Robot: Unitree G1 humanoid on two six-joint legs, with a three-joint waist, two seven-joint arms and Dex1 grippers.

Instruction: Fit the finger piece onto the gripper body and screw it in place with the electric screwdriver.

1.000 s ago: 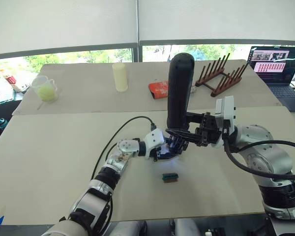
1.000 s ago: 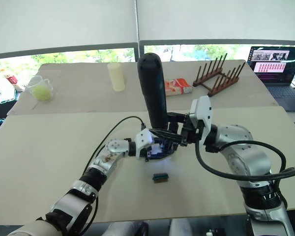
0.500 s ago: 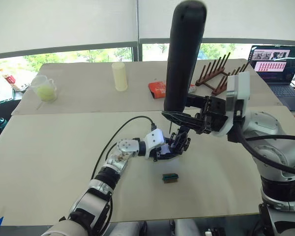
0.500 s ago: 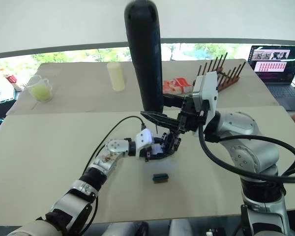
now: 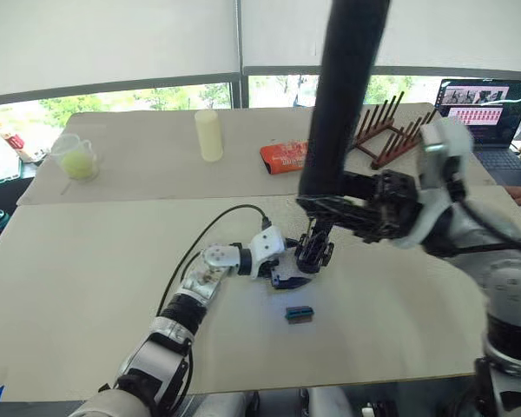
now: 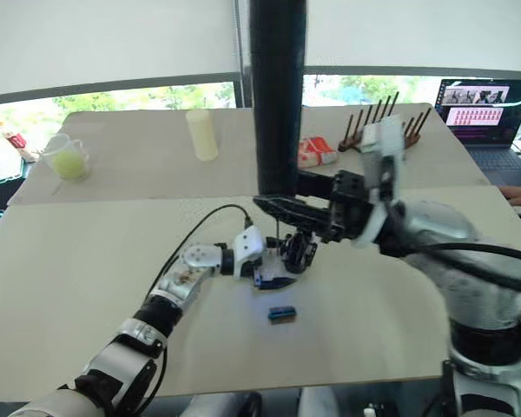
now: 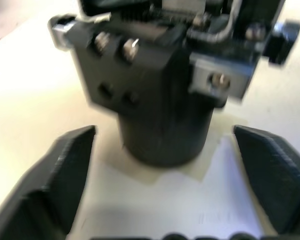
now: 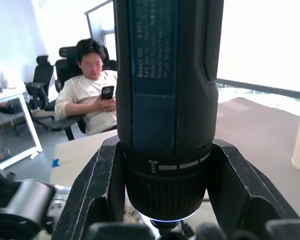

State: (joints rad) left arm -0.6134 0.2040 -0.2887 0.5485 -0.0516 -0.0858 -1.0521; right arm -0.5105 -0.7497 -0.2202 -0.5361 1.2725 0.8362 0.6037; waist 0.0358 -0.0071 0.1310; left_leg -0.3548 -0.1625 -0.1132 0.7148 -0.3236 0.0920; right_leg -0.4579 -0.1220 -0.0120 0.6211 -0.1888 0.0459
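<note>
Green block (image 5: 300, 313) lies near the gripper body (image 5: 313, 254); left end effector (image 7: 160, 190) released; right end effector (image 8: 165, 200) grasps upright electric screwdriver (image 5: 343, 95).

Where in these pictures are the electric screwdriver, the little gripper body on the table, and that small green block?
electric screwdriver (image 5: 340, 95), left eye view, on the middle of its black barrel.
gripper body (image 5: 313, 254), left eye view, on its black mechanism.
green block (image 6: 281, 313), right eye view, on its top face.
</note>
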